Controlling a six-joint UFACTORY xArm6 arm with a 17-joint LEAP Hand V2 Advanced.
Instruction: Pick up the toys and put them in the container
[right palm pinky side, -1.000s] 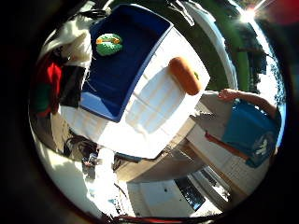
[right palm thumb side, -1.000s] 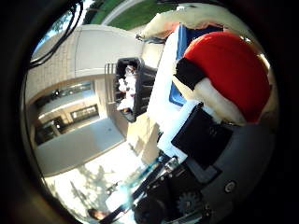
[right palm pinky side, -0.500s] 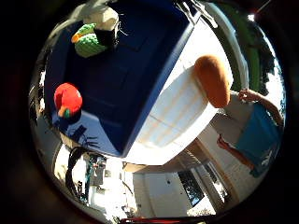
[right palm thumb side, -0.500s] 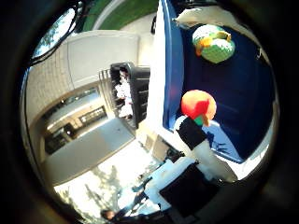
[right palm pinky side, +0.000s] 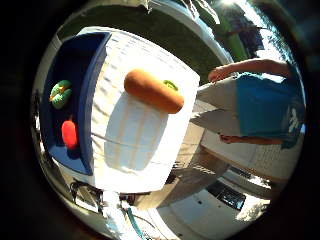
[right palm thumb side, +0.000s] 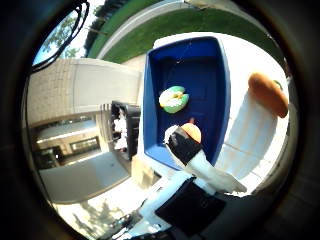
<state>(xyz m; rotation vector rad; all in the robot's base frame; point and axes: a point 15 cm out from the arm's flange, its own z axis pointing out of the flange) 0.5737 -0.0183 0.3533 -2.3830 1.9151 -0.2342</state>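
A blue container (right palm pinky side: 95, 100) stands on a white table (right palm pinky side: 135, 145). Inside it lie a green round toy (right palm pinky side: 60, 94) and a red toy (right palm pinky side: 69, 134), a little apart. An orange sausage-shaped toy (right palm pinky side: 152, 91) with a green bit at its long side rests on the table beside the container. My hand (right palm thumb side: 200, 167) hangs well above the container's near end. One white finger with a black tip (right palm thumb side: 182, 145) reaches out straight and partly covers the red toy in the thumb side view. The hand holds nothing.
A black crate (right palm thumb side: 125, 132) with light things in it stands on the ground beside the table, next to the container's side. A grass strip (right palm thumb side: 190, 22) runs beyond the table's far end. Pale paving (right palm pinky side: 210, 210) surrounds the table.
One second ago the red toy sat against my palm. Half a second ago it lay in the container. Since then the hand has drawn back, so container and table look smaller.
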